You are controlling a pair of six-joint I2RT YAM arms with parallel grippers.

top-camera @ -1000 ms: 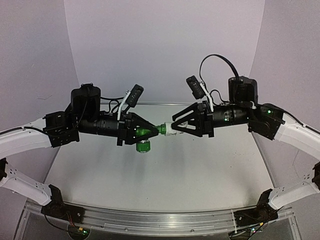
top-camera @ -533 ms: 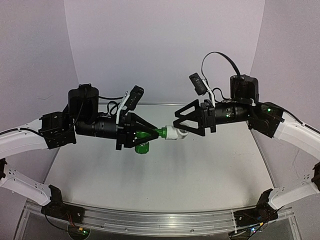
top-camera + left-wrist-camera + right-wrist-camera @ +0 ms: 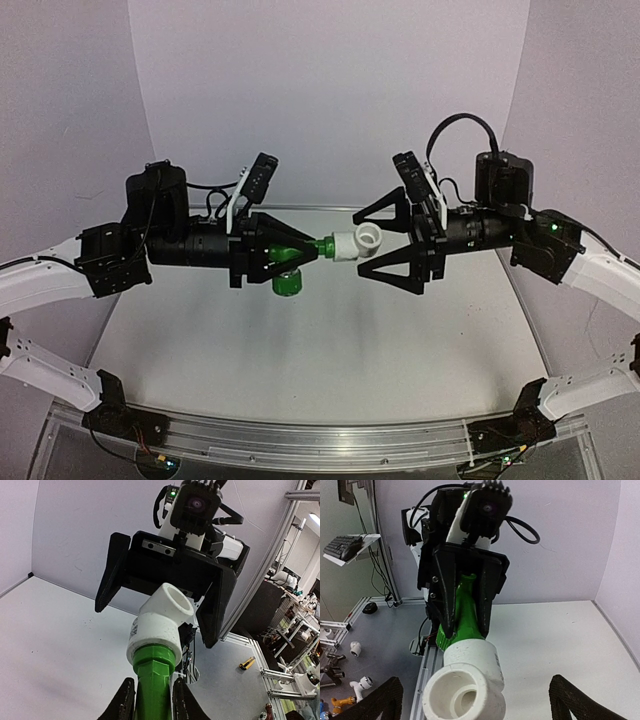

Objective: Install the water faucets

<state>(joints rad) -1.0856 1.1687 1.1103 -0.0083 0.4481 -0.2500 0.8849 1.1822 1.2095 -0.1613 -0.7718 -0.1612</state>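
My left gripper is shut on the body of the green faucet, holding it level above the table with its ribbed knob hanging below. The white fitting sits on the faucet's free end, its open socket facing up. My right gripper stands wide open, one finger above and one below the fitting, touching neither. The left wrist view shows the green faucet between my left gripper's fingers and the white fitting on top. In the right wrist view the white fitting lies between the spread fingers.
The white table lies below both arms, walled by pale panels at the back and sides. An aluminium rail runs along its near edge. Off the table are a keyboard and small loose fittings.
My right gripper has opened wide, let go of the white fitting, turned its fingers slightly and drawn back a little. The left gripper keeps hold of the faucet.
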